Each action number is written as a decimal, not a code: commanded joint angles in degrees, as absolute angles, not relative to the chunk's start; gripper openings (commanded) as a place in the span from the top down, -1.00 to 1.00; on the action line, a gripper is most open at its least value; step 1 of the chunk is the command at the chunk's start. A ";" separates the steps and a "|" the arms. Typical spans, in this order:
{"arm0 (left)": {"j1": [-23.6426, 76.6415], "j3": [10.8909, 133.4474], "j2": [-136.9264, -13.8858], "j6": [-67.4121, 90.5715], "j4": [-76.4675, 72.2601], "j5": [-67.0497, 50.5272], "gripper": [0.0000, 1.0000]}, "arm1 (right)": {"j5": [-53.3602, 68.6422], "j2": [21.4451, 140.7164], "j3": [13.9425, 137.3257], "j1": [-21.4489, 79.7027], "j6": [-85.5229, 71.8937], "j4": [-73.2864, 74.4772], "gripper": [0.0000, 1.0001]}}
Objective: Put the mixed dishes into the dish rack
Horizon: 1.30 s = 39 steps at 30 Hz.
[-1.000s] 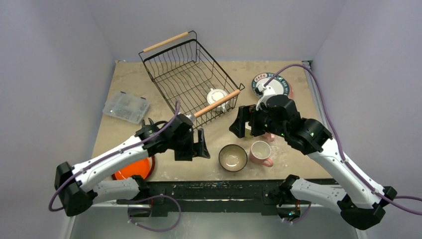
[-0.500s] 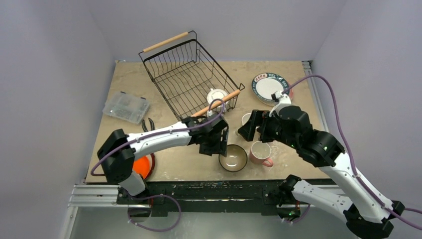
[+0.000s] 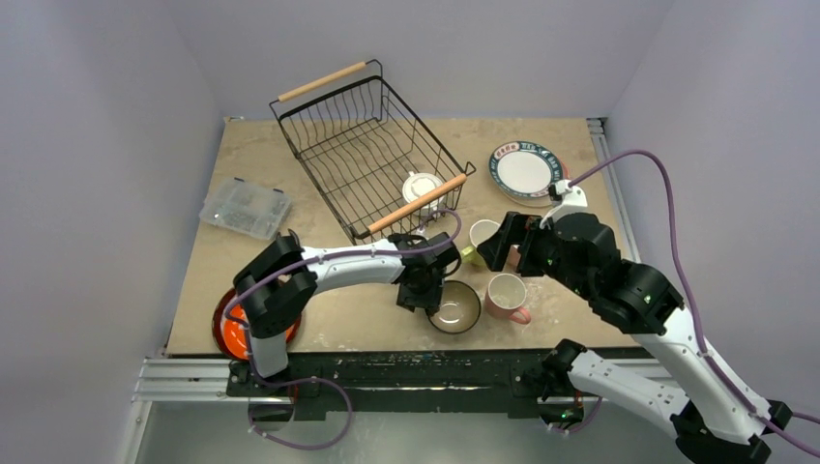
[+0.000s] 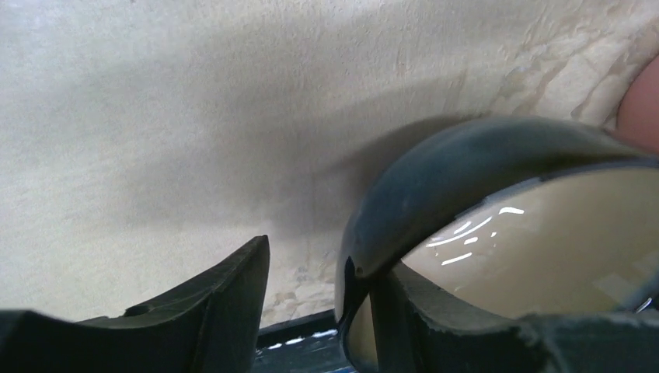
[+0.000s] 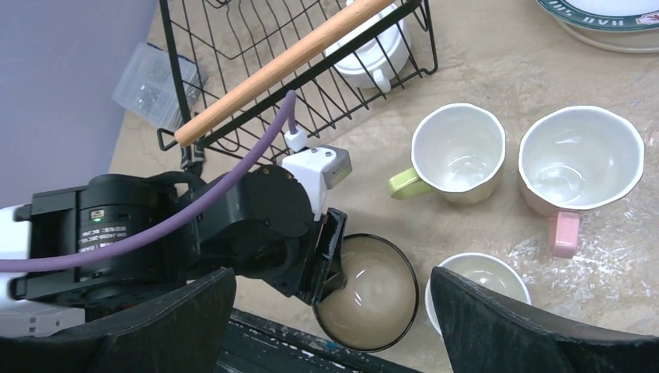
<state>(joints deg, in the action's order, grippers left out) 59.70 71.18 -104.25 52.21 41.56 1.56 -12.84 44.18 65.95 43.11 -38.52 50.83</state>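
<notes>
From above I count one dish rack (image 3: 324, 81) at upper centre, with one white two-handled cup (image 3: 422, 188) in its near right corner. Right of it lies a stack of teal-rimmed plates (image 3: 525, 171), one orange plate (image 3: 230, 336) sits at lower left, and one clear box (image 3: 245, 207) at left. One teal bowl (image 3: 454, 307), a yellow-green mug (image 3: 482, 234) and a pink mug (image 3: 507, 294) sit on the table at lower centre. The left gripper (image 3: 423, 290) is at the bowl's left rim. The right gripper (image 3: 499, 244) hovers over the mugs.

The left wrist view shows its fingers straddling that rim, one inside and one outside with a gap: apart, not clamped.

In the right wrist view its own jaws gape wide, holding nothing. Three mugs show here, a second pink mug (image 5: 579, 167) at right. The white lettering on the plate rim is too small to read.
</notes>
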 commanded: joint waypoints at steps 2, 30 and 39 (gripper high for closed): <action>60.01 73.62 -106.94 49.75 41.42 1.08 0.20 | -14.89 46.40 67.10 42.99 -36.80 49.82 -0.96; 56.25 58.96 -74.53 46.37 42.80 3.36 1.00 | -5.15 55.38 66.18 43.04 -35.18 40.94 -0.96; 49.12 57.95 -62.13 48.97 41.00 -2.88 1.00 | 6.27 58.10 68.08 43.00 -34.89 35.57 -0.96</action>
<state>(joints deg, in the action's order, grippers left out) 51.44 57.76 -67.13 46.92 45.58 2.09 -0.62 56.99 65.98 43.11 -35.73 40.53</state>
